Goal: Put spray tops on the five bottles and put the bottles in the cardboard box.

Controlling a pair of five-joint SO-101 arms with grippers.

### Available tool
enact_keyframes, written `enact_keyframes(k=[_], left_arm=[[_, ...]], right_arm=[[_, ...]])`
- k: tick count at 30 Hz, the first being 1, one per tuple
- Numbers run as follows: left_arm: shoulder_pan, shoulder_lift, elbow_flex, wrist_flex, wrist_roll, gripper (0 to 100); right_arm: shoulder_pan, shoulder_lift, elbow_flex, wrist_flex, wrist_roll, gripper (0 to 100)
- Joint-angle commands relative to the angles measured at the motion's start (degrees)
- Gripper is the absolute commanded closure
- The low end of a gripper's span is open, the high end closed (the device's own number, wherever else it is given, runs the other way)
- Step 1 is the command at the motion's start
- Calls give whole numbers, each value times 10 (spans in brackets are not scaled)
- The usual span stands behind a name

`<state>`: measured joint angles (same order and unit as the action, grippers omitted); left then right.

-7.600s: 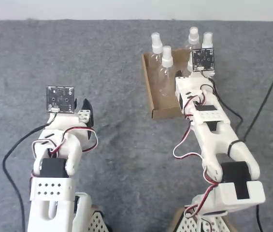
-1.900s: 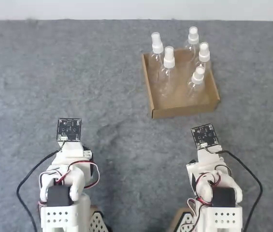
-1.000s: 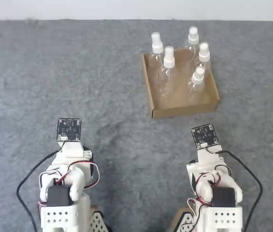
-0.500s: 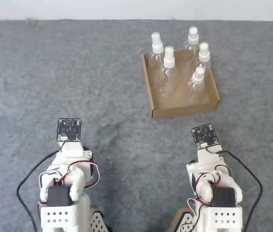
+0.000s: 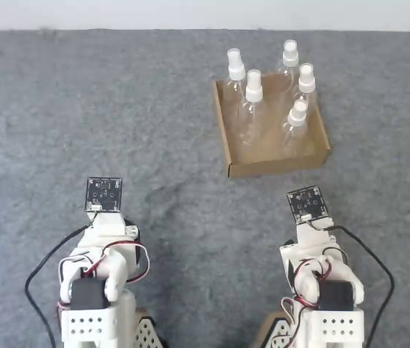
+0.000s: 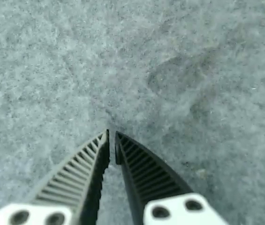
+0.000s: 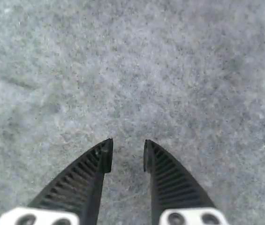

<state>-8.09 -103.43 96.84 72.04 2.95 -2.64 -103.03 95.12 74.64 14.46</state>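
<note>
Here the five bottles (image 5: 253, 109) stand upright together inside the cardboard box (image 5: 221, 127), in the upper right of the high view, each clear bottle capped with one of the white spray tops (image 5: 253, 85). Three of them sit along the far side of the box and two nearer its front wall, close to one another, and their tops rise above the rim. The box rests flat on the grey, felt-like worktop (image 5: 117, 101), well apart from both arms. The left arm (image 5: 101, 246) is folded back at the lower left of the high view and the right arm (image 5: 315, 254) at the lower right, each with its wrist camera board facing up. The left gripper (image 6: 112, 136) hangs over bare worktop, its ribbed black fingers (image 6: 85, 164) drawn almost together with just a thin slit between the tips. The right gripper (image 7: 126, 153) also hangs over bare worktop, its fingers (image 7: 174, 183) slightly parted with a clear gap and nothing between them.
</note>
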Motion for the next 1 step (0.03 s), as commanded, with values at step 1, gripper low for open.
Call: enact_keyframes(k=[1], left_arm=[[-1, -9, -3, 3, 2, 988]], right_arm=[[2, -9, 13, 3, 5, 922]])
